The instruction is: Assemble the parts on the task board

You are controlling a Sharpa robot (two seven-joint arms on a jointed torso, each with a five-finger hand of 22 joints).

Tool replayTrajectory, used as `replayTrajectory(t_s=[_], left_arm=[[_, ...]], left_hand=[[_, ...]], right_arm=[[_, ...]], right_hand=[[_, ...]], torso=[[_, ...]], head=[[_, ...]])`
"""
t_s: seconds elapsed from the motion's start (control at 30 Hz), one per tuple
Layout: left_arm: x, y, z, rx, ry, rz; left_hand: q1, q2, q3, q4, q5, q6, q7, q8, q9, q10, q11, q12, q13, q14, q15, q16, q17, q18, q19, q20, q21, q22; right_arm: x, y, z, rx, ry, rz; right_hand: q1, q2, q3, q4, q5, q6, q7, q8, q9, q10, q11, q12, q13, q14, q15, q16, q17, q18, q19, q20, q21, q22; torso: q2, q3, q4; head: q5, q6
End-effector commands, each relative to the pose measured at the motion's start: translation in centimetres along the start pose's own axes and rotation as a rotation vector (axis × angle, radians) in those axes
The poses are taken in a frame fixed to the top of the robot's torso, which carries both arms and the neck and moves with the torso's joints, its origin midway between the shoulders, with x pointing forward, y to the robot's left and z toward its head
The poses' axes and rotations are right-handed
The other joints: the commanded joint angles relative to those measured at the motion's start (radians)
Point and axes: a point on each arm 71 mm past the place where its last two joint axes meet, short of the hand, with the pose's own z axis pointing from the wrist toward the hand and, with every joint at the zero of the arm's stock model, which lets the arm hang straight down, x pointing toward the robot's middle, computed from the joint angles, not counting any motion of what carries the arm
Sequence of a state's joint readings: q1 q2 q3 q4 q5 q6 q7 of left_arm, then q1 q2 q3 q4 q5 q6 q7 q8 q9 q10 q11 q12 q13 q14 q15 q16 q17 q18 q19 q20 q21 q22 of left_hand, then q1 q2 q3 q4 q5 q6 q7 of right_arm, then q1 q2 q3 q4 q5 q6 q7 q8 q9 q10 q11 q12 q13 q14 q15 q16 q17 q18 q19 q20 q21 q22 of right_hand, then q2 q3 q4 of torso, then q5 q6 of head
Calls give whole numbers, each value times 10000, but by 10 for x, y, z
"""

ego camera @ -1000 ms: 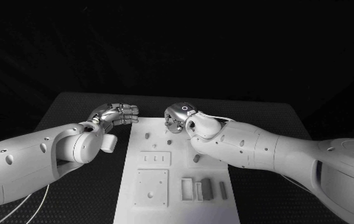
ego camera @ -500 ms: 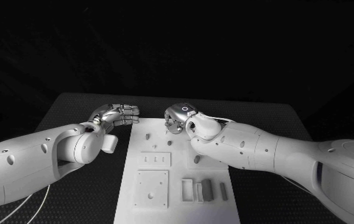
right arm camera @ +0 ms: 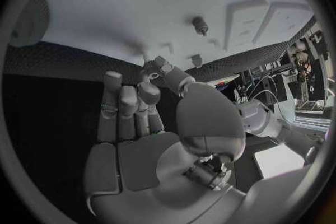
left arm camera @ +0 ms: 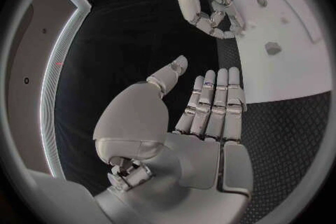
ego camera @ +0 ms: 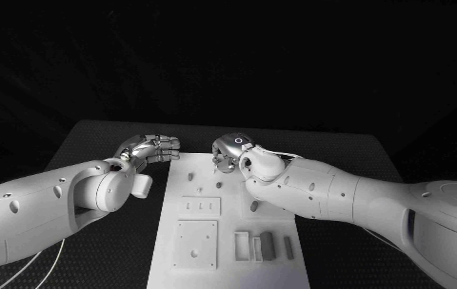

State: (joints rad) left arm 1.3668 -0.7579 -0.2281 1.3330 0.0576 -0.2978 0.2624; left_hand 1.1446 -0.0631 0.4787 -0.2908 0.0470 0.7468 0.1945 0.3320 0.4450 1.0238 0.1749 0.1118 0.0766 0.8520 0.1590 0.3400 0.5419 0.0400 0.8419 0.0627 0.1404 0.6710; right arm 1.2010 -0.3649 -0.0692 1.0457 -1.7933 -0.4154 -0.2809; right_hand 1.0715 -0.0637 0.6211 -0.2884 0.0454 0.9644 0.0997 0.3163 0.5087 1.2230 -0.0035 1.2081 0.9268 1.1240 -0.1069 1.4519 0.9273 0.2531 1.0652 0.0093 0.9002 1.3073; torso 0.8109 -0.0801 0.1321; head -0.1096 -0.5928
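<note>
White task board (ego camera: 228, 236), no readable writing, left hand empty, right hand probably holding a small part

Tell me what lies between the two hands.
Head view: only the far left corner of the task board and bare table lie between left hand and right hand.

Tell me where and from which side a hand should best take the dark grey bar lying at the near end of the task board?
Probably by its two long sides, at mid-length, coming from straight above. The dark grey bar lies flat on the task board, narrow and long, with a dark grey block close alongside, so a thin pinch from above seems safest.
</note>
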Motion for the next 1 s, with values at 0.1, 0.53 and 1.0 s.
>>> replayTrajectory(t_s=[0.1, 0.53, 1.0], left_arm=[[3, -1, 0, 94, 183, -79], [2, -1, 0, 73, 162, -79], [0, -1, 0, 52, 96, -56]], left_hand=[[-57, 5, -45, -1, 28, 1, 134, -30, -18, -2, 42, -58, -18, 37, 44, -59, 12, 107, -3, 9, -69, -16], [-54, 9, -47, 1, 28, 0, 135, -32, -19, -1, 44, -63, -19, 40, 45, -63, 15, 107, 0, 10, -72, -16], [-51, 8, -52, 1, 28, 1, 136, -33, -20, 1, 45, -68, -20, 44, 44, -66, 19, 107, 3, 10, -76, -16]], right_arm=[[1, -2, 0, 35, 65, -159], [1, -3, -1, 86, 68, -156], [2, -1, -1, 44, 236, -171]], right_hand=[[9, -40, 38, -5, 32, 48, 39, 22, 13, 15, -55, 18, -13, 32, -58, 31, -15, 87, 21, -28, 43, 158], [28, -50, 44, -12, 32, 49, 39, 21, 17, 17, -55, 17, -14, 35, -58, 31, -19, 87, 22, -32, 43, 158], [36, -87, 37, -14, 31, 50, 40, 18, 24, 18, -54, 15, -18, 36, -56, 28, -26, 87, 20, -33, 41, 158]], torso=[[-8, -6, 5], [6, -3, 8], [-2, -10, -7]], head=[[27, 1], [29, -35], [49, -56]])
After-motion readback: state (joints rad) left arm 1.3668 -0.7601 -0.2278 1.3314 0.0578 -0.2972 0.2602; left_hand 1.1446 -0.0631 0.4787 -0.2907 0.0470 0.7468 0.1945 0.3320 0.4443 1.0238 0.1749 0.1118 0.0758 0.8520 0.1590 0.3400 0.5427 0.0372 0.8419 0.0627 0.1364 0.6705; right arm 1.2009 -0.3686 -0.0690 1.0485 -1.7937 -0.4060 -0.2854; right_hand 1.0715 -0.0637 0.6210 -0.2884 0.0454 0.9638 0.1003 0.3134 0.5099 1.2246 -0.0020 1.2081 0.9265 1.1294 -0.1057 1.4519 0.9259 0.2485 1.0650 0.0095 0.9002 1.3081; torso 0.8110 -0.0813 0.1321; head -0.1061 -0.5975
